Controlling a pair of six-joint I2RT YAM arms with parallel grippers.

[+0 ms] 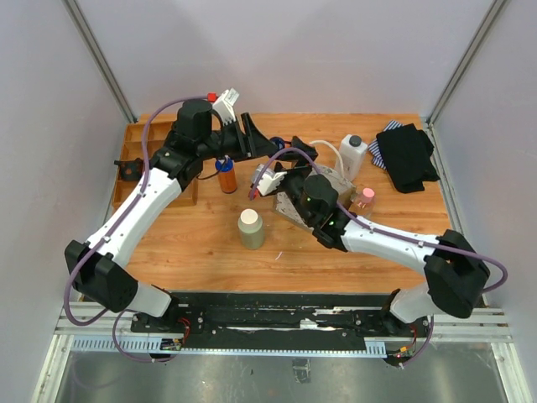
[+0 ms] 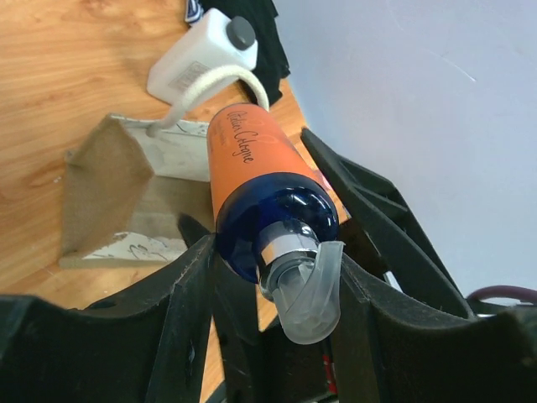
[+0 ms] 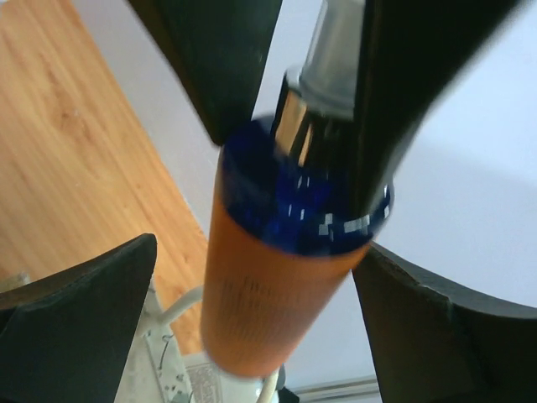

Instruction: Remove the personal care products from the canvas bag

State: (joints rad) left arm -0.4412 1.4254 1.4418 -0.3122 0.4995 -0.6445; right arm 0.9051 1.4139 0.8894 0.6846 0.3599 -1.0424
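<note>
The left claw (image 2: 277, 252) was clamped on the blue cap end of an orange bottle (image 2: 256, 159), holding it in the air above the bag (image 2: 109, 193), body pointing toward the bag's rope handle (image 2: 210, 88). The right claw (image 3: 260, 252) stood wide apart, one finger (image 3: 84, 319) on each side of that bottle without gripping it. The bag sat on the desk (image 1: 193, 252) under the right arm. Outside the bag, a second orange bottle (image 1: 226, 178) and an olive bottle (image 1: 250, 230) stood to its left, a white bottle (image 1: 352, 157) just behind it and a pink-capped bottle (image 1: 367, 198) at its right. A black garment (image 1: 409, 158) lay in the far right corner.
</note>
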